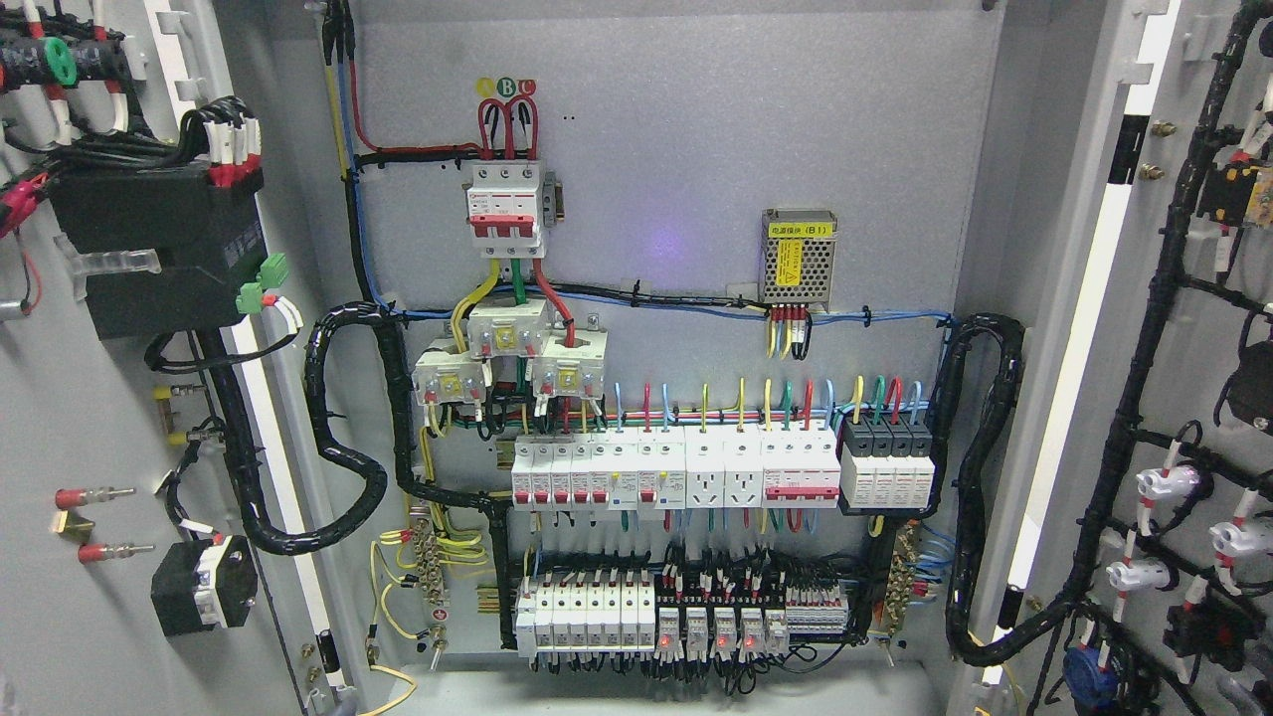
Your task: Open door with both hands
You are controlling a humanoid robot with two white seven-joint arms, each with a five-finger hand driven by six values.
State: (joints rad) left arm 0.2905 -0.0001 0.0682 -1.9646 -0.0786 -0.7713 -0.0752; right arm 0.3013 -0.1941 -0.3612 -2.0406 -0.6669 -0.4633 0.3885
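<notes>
The grey electrical cabinet stands with both doors swung wide. The left door fills the picture's left edge, its inner face carrying a black box and wired parts. The right door fills the right edge, with black cable looms and white lamp backs on it. Between them the back panel shows a red-and-white main breaker, rows of white breakers and relays. Neither of my hands nor any arm shows in the head view.
A perforated metal power supply with a yellow label sits at the upper right of the panel. Thick black corrugated cable loops run from each door into the cabinet. Red-tipped studs stick out of the left door.
</notes>
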